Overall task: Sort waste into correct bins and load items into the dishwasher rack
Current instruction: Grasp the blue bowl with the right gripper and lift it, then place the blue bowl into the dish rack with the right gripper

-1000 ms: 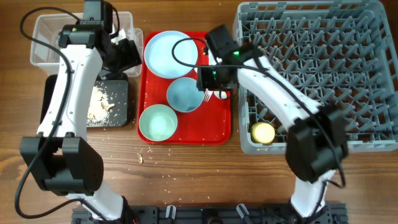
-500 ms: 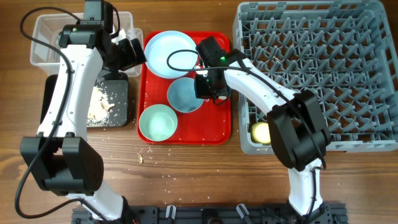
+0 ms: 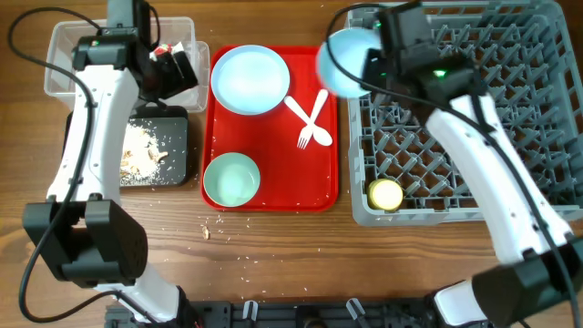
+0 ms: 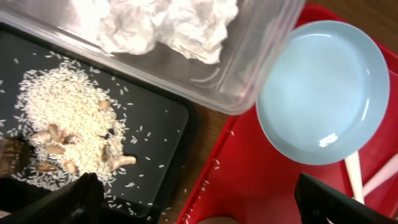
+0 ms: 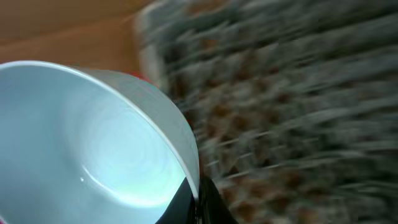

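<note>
our right gripper (image 3: 376, 60) pinches the pale blue bowl (image 3: 341, 62) over the dishwasher rack (image 3: 474, 128) edge; our left gripper (image 4: 200, 206) gapes wide.

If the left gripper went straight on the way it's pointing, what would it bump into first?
Probably the clear plastic box, or the black tray beside it. The open left gripper points down towards them; depth is hard to judge.

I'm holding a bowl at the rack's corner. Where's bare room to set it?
The dishwasher rack has bare pegs across its middle and right side; only its near-left corner is taken, by the yellow cup. On the red tray, the near-right corner beside the mint bowl is free.
</note>
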Controlling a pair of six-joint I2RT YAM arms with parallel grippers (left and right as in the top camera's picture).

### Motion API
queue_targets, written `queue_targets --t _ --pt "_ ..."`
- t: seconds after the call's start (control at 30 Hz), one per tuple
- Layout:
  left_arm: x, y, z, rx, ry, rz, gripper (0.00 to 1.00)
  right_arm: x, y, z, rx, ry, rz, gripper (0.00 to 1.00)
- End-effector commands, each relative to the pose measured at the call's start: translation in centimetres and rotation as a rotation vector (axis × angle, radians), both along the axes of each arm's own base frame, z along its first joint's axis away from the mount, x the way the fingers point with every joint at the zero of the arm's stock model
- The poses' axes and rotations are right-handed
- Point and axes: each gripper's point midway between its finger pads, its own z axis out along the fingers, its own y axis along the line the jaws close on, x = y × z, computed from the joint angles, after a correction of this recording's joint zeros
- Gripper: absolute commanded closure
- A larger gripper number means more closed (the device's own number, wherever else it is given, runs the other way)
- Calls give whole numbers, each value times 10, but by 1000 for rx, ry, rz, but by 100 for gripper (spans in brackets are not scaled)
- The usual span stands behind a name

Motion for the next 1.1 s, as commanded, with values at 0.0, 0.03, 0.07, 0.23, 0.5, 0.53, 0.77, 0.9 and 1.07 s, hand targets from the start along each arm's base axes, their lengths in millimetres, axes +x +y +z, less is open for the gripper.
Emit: queue_targets --t 0.0,0.03,0.07,0.23,0.5,0.53,0.77,0.9,1.07 --pt "4 15 12 22 -35 33 0 1 -78 22 -350 -95 -290 96" --pt "4 15 12 22 -35 33 0 2 -84 26 -389 -111 -319 96" --pt "4 15 12 22 -35 33 0 4 -90 32 -434 -138 -351 96" --pt "4 15 12 22 -35 33 0 53 -86 44 -659 -212 -247 96" --pt "4 15 12 22 -35 33 0 121 -65 -7 -1042 -80 55 96" --pt "4 15 12 22 -35 33 0 126 -64 -17 -1063 -64 64 96" --pt "4 15 12 22 -35 33 0 136 -60 -61 -1083 -5 105 96" --pt "4 15 12 22 -35 33 0 136 -55 -68 -1088 6 121 96" --pt "4 15 12 22 -35 33 0 134 -40 -69 -1087 -7 149 96"
